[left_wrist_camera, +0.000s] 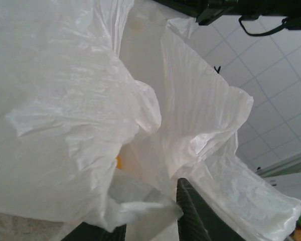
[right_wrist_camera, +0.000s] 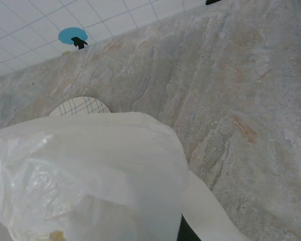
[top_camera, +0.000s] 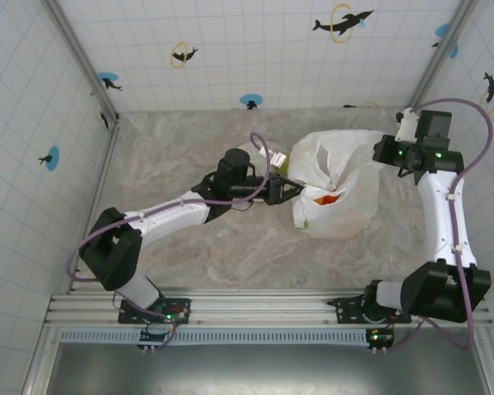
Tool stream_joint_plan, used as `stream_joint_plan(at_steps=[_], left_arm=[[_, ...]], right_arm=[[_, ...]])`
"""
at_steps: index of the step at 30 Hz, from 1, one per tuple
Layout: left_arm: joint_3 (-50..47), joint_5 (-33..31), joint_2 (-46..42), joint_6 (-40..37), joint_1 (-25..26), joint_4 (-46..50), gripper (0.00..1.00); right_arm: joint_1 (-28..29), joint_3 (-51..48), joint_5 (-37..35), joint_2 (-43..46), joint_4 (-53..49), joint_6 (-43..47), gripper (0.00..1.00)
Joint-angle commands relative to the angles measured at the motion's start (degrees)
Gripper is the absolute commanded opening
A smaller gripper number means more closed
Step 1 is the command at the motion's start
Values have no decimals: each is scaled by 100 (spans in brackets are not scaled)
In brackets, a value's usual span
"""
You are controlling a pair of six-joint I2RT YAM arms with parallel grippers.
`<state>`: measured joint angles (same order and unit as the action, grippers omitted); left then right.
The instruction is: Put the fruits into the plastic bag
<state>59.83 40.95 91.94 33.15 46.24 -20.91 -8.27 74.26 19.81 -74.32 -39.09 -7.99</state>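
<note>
- Already, some small shiny red and orange toy fruits (top_camera: pixel 328 197) show through the big thin crinkly white plastic bag (top_camera: pixel 346 177), so part of the job looks done.
- The bag sits near the middle of the grey stone tabletop (top_camera: pixel 189 247), with its mouth turned to the left.
- The left claw (top_camera: pixel 296 192) is at the mouth. Its fingers (left_wrist_camera: pixel 190 216) are partly apart, bag film lies between them, and no fruit is in it.
- The right claw (top_camera: pixel 381 153) is closed tight on the bag's far edge.
- A green bit (top_camera: pixel 280 161) sits just beside the bag, near the flat white round plate (right_wrist_camera: pixel 80 106). It may be a fruit left to go in.
</note>
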Motion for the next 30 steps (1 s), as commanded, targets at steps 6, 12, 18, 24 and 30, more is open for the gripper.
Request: stream_joint_plan(at_steps=[6,12,18,24,30], left_arm=[[210,-737,154,-467,-275,829,61],[618,-1563,313,-819,-260,1374,73],[995,-3014,301,-1575,-138,2040,84],[1370,-3484,590,-2596,-26,2219,94],[2221,-3579,1388,-2734,-32,2456,93]], right_arm=[[44,-752,465,67,505,-206,0],[185,-867,638,32,683,-204,0],[212,-907,689,50,692,-135,0],[247,-1010,760,50,792,-167,0],[247,-1017,770,41,734,-32,0]])
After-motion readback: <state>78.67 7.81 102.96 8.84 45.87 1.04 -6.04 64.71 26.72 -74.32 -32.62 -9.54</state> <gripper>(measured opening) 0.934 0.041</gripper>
